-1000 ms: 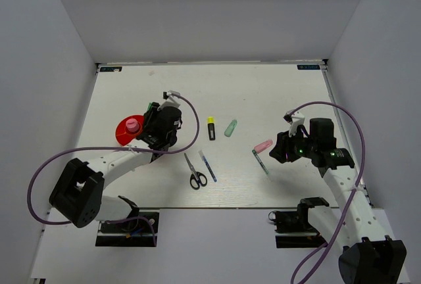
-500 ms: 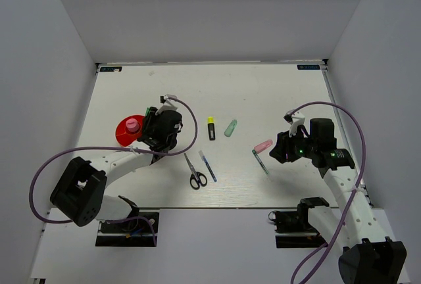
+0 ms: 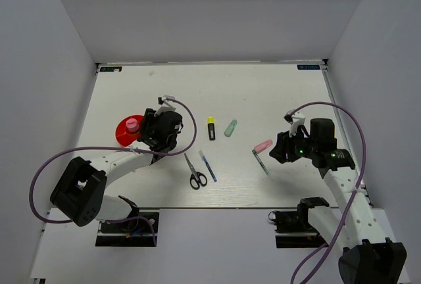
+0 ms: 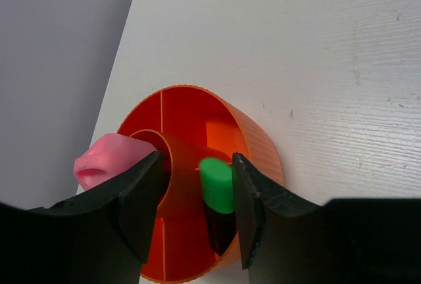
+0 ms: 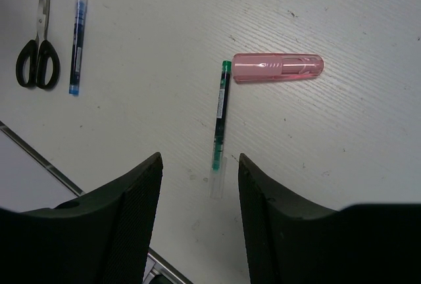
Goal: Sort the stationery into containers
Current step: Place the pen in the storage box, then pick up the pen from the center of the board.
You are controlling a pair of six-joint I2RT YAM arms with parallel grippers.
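Note:
My left gripper (image 4: 196, 185) hangs over the red-orange cup (image 4: 256, 139), jaws open. The black marker with the green cap (image 4: 217, 184) stands in the cup between the fingers, close to the right one, with a gap on its left. A pink highlighter (image 4: 108, 159) also sticks out of the cup (image 3: 123, 134). My right gripper (image 5: 200, 185) is open and empty above the clear pen (image 5: 220, 119), with a pink highlighter (image 5: 277, 67) beside it. The scissors (image 3: 195, 172), blue pen (image 3: 208, 165), yellow-capped marker (image 3: 211, 127) and pale green highlighter (image 3: 231, 127) lie mid-table.
The cup stands near the table's left edge, by the grey wall (image 4: 59, 67). The table's front edge (image 5: 39, 159) runs just below the right gripper. The scissors (image 5: 39, 54) and blue pen (image 5: 77, 34) lie to its left.
My left gripper has shifted slightly left over the cup, and the green cap has sunk lower by it. The right arm has not moved.

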